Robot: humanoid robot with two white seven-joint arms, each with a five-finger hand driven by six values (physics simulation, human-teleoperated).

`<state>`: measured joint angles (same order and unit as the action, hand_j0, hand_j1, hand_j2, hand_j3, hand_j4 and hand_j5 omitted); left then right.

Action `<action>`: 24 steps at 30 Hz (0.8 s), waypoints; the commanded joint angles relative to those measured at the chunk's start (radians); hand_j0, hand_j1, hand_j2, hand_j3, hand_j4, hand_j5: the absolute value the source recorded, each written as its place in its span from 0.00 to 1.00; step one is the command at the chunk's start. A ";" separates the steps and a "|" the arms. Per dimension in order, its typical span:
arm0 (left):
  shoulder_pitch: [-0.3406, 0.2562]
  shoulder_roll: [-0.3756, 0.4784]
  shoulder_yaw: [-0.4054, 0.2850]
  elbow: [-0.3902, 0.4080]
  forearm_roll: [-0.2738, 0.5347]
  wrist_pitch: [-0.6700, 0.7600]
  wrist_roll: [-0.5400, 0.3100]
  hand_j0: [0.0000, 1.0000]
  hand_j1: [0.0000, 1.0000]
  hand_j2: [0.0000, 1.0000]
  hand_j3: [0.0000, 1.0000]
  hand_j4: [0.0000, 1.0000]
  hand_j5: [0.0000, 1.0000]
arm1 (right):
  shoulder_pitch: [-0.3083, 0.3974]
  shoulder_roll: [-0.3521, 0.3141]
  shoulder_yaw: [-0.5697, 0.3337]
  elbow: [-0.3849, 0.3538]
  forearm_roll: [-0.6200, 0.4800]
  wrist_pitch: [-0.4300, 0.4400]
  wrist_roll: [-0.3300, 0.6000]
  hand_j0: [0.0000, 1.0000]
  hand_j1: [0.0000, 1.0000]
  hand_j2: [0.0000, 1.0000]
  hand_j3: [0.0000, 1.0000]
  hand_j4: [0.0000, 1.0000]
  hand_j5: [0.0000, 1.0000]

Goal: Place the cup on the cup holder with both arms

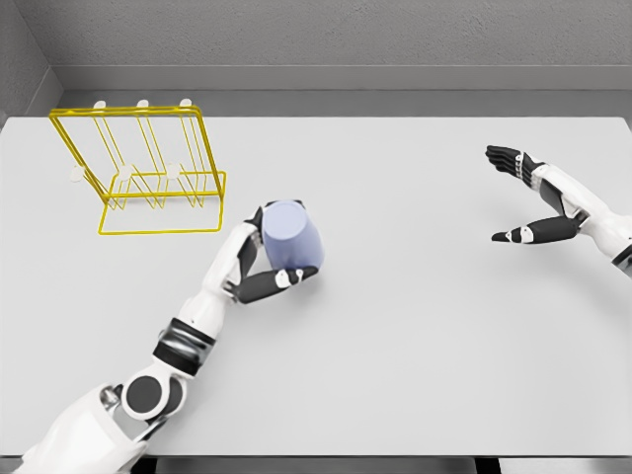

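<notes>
A pale grey table (415, 346) fills most of the view. At its far left stands a yellow wire cup holder (148, 168), with white-tipped pegs along its top. The left arm reaches in from the near left, and the left hand (259, 267) has its fingers wrapped around a pale blue cup (291, 237), which is just right of and nearer than the holder, apart from it. At the right edge, the right hand (533, 197) has its fingers spread wide, holding nothing
</notes>
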<state>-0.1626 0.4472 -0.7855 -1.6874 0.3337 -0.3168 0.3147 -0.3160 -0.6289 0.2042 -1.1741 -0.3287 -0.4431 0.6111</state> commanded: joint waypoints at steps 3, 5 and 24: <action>0.002 0.005 0.022 -0.012 -0.002 -0.022 -0.005 0.67 0.67 0.67 0.67 0.67 0.67 | 0.000 0.000 0.000 -0.001 -0.007 0.001 0.000 1.00 1.00 1.00 1.00 1.00 1.00; 0.003 0.010 0.034 -0.018 -0.001 -0.024 -0.005 0.67 0.67 0.67 0.67 0.67 0.67 | -0.003 0.000 0.003 -0.001 -0.007 0.001 0.000 1.00 1.00 1.00 1.00 1.00 1.00; 0.003 0.024 0.141 -0.044 0.007 -0.125 -0.019 0.66 0.66 0.66 0.66 0.66 0.66 | -0.006 0.000 0.011 0.001 -0.007 0.001 0.000 1.00 1.00 1.00 1.00 1.00 1.00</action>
<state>-0.1595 0.4703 -0.6564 -1.7300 0.3424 -0.4313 0.2960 -0.3221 -0.6278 0.2138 -1.1725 -0.3287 -0.4431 0.6111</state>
